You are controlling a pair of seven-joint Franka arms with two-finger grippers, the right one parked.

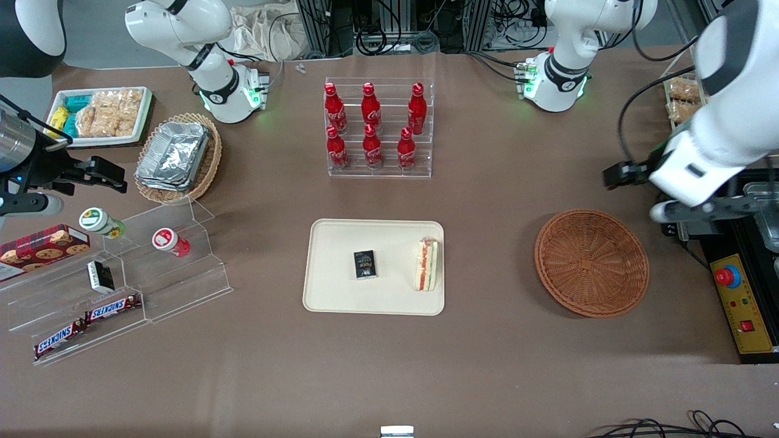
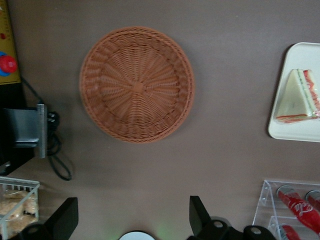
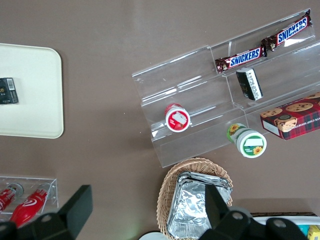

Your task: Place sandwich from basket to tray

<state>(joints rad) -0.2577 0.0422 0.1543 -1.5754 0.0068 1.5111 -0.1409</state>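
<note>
Cream-beige and flat, the tray (image 1: 341, 292) is your landmark at the middle of the brown table (image 1: 487, 365). Start from the parked arm's end: you see clear acrylic steps (image 1: 182, 267) there holding two round lidded cups (image 1: 170, 241), a small dark packet (image 1: 100, 276) and two Snickers bars (image 1: 112, 308), with a box of cookies (image 1: 42, 246) beside them. Farther from the front camera than those steps sits a tan wicker basket of foil containers (image 1: 173, 155), and next to it a white tray of packaged snacks (image 1: 103, 115).

On the cream tray you find a small black box (image 1: 365, 264) near its middle, and the sandwich (image 1: 427, 264) lying inside the rim at the tray's edge toward the working arm's end, its red, orange and green layers showing. Farther from the front camera than the tray stands a clear rack (image 1: 420, 170) of six red cola bottles (image 1: 372, 125).

Toward the working arm's end from the tray, well apart from it, lies the reddish-brown basket (image 1: 591, 263) with nothing in it.

Your left arm is folded high above the table edge at that end, its white forearm slanting down and the wrist turned so the gripper (image 2: 132, 217) looks straight down. It hangs well above the table, farther from the front camera than the basket. Its two black fingers (image 2: 197, 215) stand wide apart with only bare table between them, holding nothing.
</note>
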